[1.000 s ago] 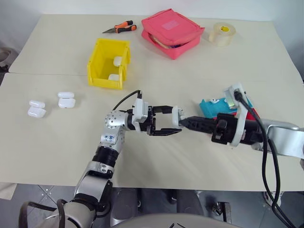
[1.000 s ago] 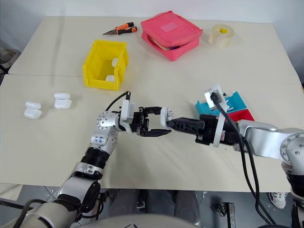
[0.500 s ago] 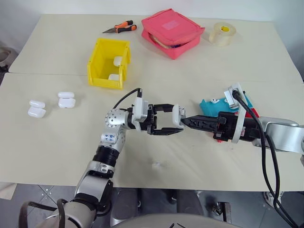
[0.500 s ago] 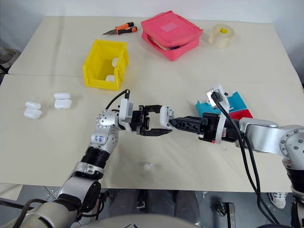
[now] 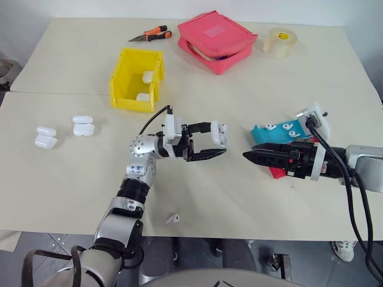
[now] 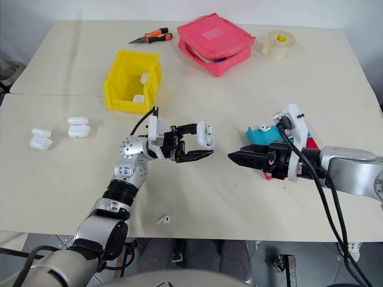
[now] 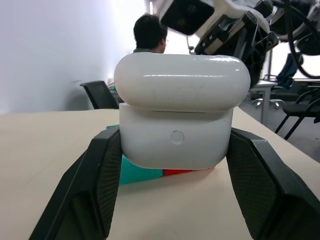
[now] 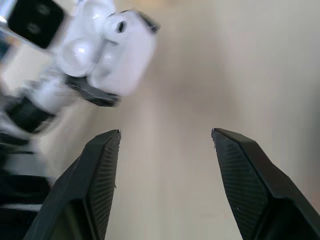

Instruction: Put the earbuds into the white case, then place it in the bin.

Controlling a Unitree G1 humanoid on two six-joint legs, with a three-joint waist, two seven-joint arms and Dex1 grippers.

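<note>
Left eye view: left claw (image 5: 216,143) clamps the white case (image 5: 219,135), apart from the spread, empty right claw (image 5: 246,156).

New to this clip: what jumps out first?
Mid-table, the left pincer is shut on a small glossy white rounded earbud case, held above the cream tabletop. Facing it from the right, the right pincer stands open with nothing in it. A tiny white earbud lies loose near the table's front edge, and the bright yellow plastic bin sits further back with white cases inside.
</note>
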